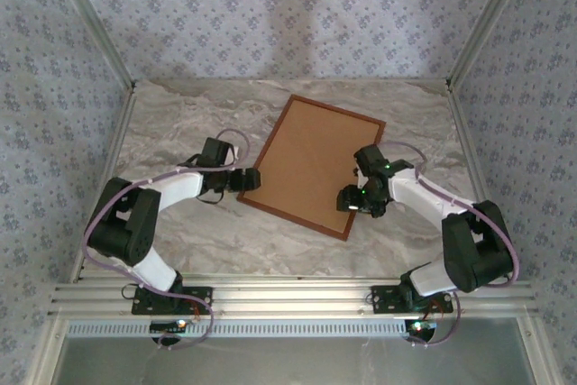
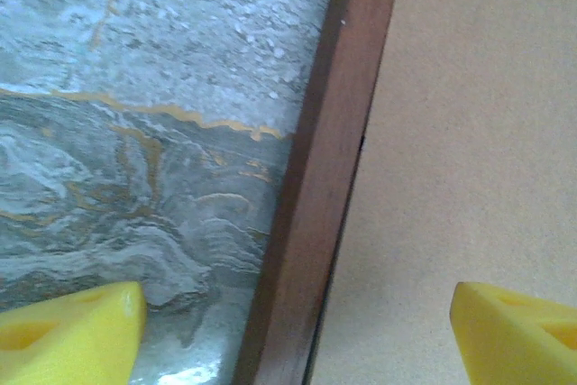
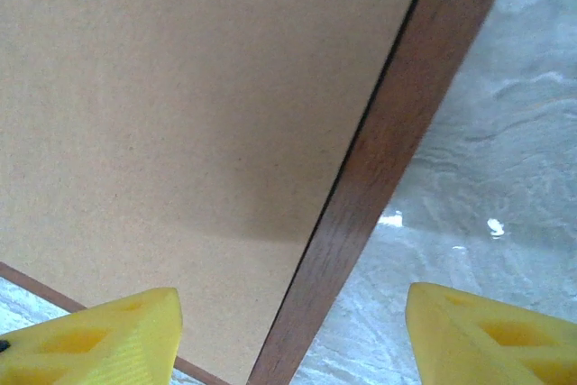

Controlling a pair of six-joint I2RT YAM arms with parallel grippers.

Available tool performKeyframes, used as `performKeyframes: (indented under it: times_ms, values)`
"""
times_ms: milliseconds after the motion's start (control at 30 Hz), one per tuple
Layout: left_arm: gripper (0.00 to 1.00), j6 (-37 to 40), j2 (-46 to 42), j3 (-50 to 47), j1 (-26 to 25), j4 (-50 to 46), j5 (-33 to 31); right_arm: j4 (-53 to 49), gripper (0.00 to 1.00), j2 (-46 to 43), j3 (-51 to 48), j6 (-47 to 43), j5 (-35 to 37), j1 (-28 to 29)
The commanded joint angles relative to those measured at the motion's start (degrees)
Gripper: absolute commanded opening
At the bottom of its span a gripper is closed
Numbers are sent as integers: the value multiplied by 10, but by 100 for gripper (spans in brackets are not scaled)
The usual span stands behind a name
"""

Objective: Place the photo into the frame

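Note:
The thin reddish-brown frame (image 1: 339,109) lies flat and turned at an angle on the marble table. A plain brown backing board (image 1: 311,164) fills it, and the photo is hidden. My left gripper (image 1: 245,179) is at the frame's left corner, open. In the left wrist view its yellow fingers (image 2: 72,331) stand one over the table and one over the board, astride the frame rail (image 2: 325,187). My right gripper (image 1: 353,197) hovers at the right rail near the near corner, open. Its fingers (image 3: 108,335) likewise straddle the rail (image 3: 397,142), touching nothing.
The marble tabletop (image 1: 180,123) runs bare around the frame on all sides. Patterned walls and metal posts close in the back and both sides. An aluminium rail (image 1: 288,299) runs along the near edge by the arm bases.

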Motion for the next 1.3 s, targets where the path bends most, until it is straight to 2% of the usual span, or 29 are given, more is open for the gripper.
performKeyframes:
  times_ms: [0,133,300,567,633,733,800,867,1000,1100,1267]
  values:
    - [87,3,-6,8,9,-13,-2,18,69,2,-8,-6,-42,-16]
    - [83,15,15,27,17,-21,17,67,70,20,-28,1,-89,-37]
    - [79,39,33,49,17,-65,22,90,70,34,-33,4,-92,-34]
    - [69,15,39,27,15,-27,92,100,70,47,-38,3,-87,-28]
    - [70,3,28,21,15,-27,68,84,70,37,-32,-4,-80,-30]
    - [77,-22,-27,-12,15,-9,-10,63,71,2,-9,-27,-24,-41]
    - [79,-48,-67,-35,14,-3,-44,74,76,-13,11,-35,14,-44]
    - [80,-78,-100,-49,3,-8,-51,103,82,-10,34,-35,39,-46]
    - [80,-143,-144,-55,-42,-70,-55,174,89,48,107,-73,71,-69]
    - [78,-204,-169,-76,-67,-67,-29,220,91,121,181,-113,75,-94]
    - [76,-265,-173,-71,-99,-53,-1,247,92,264,329,-149,11,-143]
